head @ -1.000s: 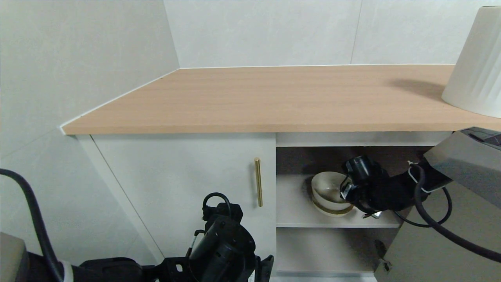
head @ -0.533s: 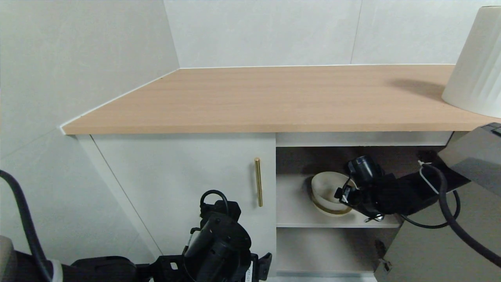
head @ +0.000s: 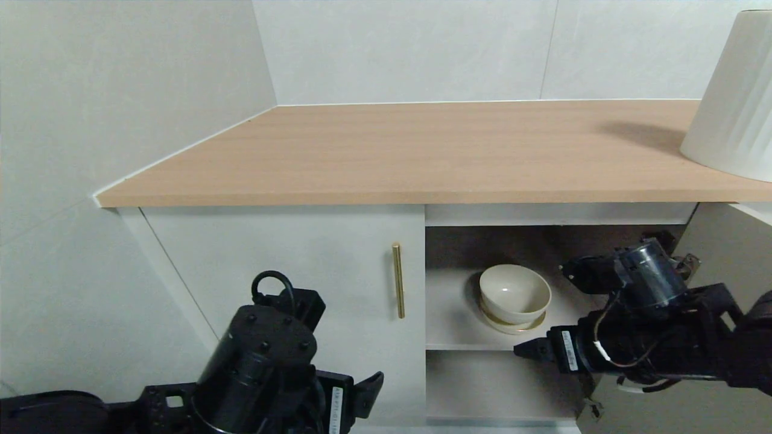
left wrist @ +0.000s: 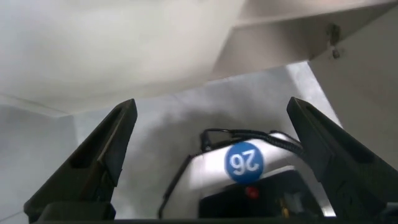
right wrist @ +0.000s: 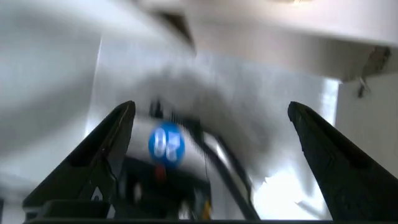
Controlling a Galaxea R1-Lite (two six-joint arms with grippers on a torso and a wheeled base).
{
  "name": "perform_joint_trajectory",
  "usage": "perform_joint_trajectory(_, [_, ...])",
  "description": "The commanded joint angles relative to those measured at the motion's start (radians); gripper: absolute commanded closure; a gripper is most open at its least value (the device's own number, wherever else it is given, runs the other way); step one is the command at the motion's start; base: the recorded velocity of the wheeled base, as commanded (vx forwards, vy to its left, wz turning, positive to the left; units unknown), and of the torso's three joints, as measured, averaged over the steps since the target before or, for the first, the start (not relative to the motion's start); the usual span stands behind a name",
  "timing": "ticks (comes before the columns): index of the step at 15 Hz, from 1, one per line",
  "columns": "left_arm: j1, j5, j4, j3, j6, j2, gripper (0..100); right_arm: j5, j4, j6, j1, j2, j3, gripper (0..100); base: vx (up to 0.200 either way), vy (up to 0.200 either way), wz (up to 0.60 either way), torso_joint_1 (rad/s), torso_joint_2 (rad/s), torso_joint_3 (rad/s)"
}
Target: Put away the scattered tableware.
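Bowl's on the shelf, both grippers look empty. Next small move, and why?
Likely bring the right gripper against the open cabinet door and push it shut: the bowl sits on the plate on the shelf, and the left gripper is open too, both empty.

One bowl (head: pixel 514 293), one saucer (head: pixel 504 328), one lampshade (head: pixel 733 102), one brass handle (head: pixel 397 280)

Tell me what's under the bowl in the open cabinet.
A shallow plate sits under the bowl, both on the upper shelf. Only the plate's front rim shows. The bowl covers its middle, so anything between them can't be seen.
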State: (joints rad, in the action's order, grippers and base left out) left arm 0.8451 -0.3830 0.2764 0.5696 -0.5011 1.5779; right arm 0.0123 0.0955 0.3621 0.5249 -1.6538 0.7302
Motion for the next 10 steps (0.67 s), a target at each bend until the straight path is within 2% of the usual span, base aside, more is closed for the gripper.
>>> perform_joint_trajectory(1, [-0.074, -0.001, -0.037, -0.008, 0.032, -0.095, 0, -0.012, -0.174, -0.043, 0.026, 0.220, 0.028, 0, 0.000, 0.000, 0.00, 0.000, 0.00, 0.000])
perform_joint_trajectory(3, [-0.090, -0.001, -0.072, -0.031, 0.073, -0.142, 0, -0.017, -0.350, -0.049, 0.026, 0.289, 0.092, 0, 0.000, 0.000, 0.00, 0.000, 0.00, 0.000])
perform_joint_trajectory(6, [-0.132, -0.001, -0.074, -0.068, 0.121, -0.199, 0, -0.002, -0.407, -0.048, 0.024, 0.376, 0.083, 0, 0.000, 0.000, 0.00, 0.000, 0.00, 0.000])
perform_joint_trajectory(10, [-0.147, -0.002, -0.069, -0.065, 0.130, -0.185, 0, 0.005, -0.408, -0.048, 0.000, 0.370, 0.055, 0, 0.000, 0.000, 0.00, 0.000, 0.00, 0.000])
